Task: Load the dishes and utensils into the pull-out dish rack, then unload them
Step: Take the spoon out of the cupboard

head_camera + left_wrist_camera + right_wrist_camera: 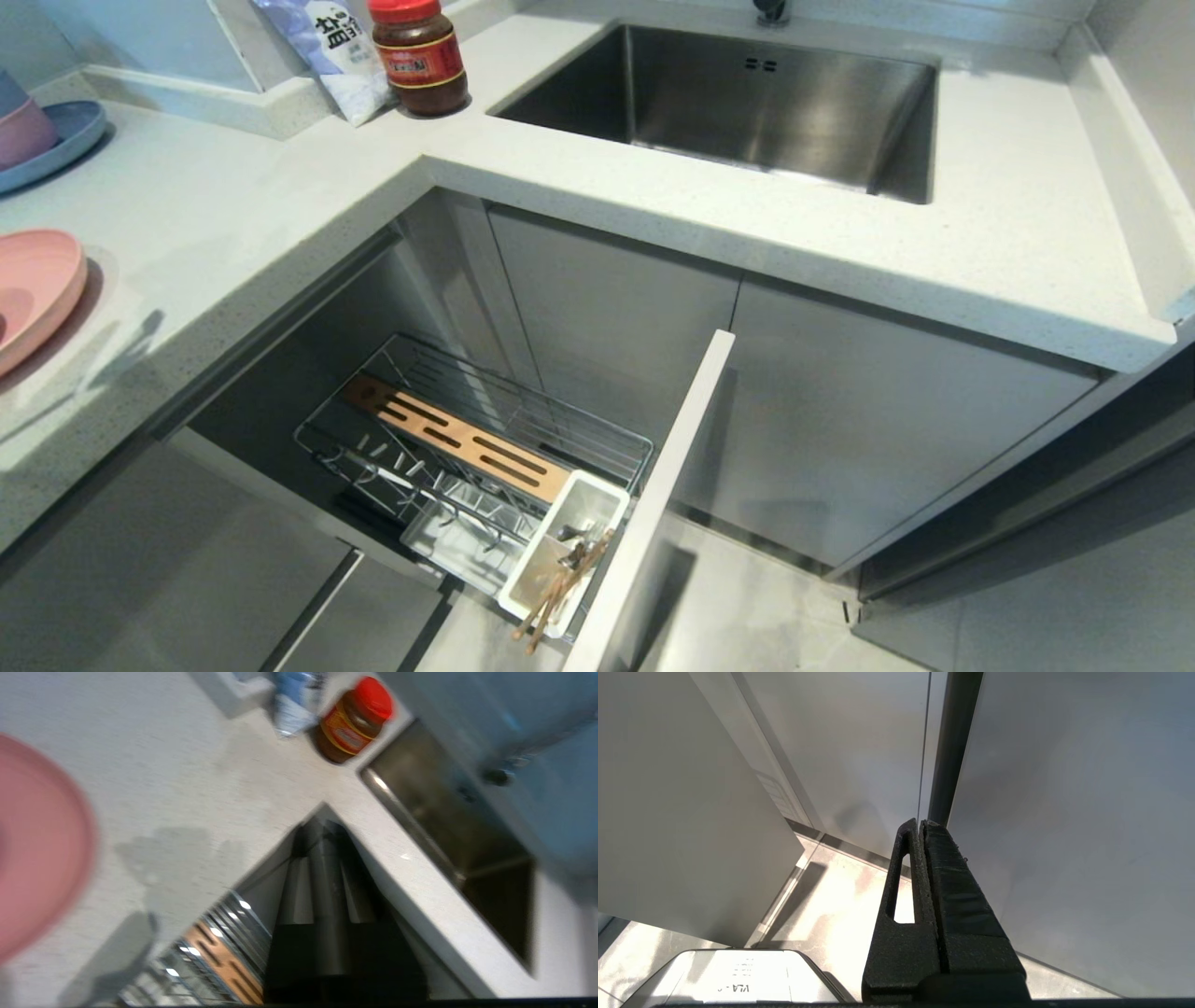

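Pink plate [33, 289] is sitting on counter [233, 215]; chopsticks [560, 593] are leaning in rack's [485, 439] white tray [597, 495]. Left gripper [327, 858] is looking nearly closed, empty; right gripper [922, 828] is pressing fully closed, empty.

Speckled white stone L-shaped countertop [597, 201] over flat pale-grey cabinet fronts [868, 429]; recessed stainless-steel sink [747, 103]; glossy grey tiled floor [747, 607].

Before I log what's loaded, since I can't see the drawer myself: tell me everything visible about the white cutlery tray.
The white cutlery tray is a narrow rectangular tub that looks like plastic. It sits in the corner of the pull-out dish rack, right beside the pale front panel and just past the wooden strip's end. The chopsticks lean in it, their ends jutting past its rim, alongside darker metal utensils too tangled to tell apart.
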Motion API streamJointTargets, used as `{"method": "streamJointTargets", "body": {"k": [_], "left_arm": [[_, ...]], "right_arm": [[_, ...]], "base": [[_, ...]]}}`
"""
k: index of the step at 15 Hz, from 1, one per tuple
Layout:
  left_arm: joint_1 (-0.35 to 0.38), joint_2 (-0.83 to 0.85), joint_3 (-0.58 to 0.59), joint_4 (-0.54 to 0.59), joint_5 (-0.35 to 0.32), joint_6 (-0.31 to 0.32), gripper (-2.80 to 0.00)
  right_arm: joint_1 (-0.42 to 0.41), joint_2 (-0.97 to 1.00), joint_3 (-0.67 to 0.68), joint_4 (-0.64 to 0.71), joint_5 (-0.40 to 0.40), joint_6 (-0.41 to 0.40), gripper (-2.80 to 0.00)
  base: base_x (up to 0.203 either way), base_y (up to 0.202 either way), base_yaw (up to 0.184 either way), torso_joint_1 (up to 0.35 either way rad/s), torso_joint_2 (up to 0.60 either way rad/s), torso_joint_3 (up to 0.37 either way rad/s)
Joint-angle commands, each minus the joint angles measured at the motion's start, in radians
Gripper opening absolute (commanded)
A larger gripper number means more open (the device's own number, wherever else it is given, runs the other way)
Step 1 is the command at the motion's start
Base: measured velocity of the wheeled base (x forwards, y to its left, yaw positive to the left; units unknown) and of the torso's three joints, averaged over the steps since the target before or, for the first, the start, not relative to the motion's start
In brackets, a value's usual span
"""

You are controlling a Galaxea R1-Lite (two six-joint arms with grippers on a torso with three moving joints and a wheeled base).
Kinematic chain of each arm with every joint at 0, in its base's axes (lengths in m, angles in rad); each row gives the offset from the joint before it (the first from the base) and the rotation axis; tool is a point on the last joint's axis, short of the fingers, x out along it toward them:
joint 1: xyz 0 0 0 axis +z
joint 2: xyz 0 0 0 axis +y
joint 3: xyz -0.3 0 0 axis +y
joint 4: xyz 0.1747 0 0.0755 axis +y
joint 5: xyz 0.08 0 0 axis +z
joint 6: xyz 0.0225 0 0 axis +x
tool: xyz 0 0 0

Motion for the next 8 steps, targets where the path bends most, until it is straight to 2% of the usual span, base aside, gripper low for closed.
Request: {"method": "streamJointTargets", "body": {"k": [1,3,5,8], "left_arm": [[-0.141,-0.055,0.027,-0.009,0.006,-0.065,-2.80],[-0.274,-0.074,0.059,-0.010,0.010,-0.107,-2.80],[-0.392,-0.076,0.107,-0.009,0.015,-0.123,-2.80],[-0.498,-0.013,0.166,0.011,0.028,-0.134,-2.80]], "right_arm": [[0.000,-0.004,0.002,0.000,-0.001,0.000,-2.80],[0.000,-0.004,0.002,0.000,-0.001,0.000,-2.80],[0.000,-0.004,0.002,0.000,-0.001,0.000,-2.80],[0.000,-0.004,0.002,0.000,0.000,0.000,-2.80]], "base": [[0.000,0.000,0.000,0.000,0.00,0.000],[0.000,0.000,0.000,0.000,0.00,0.000],[0.000,0.000,0.000,0.000,0.00,0.000],[0.000,0.000,0.000,0.000,0.00,0.000]]}}
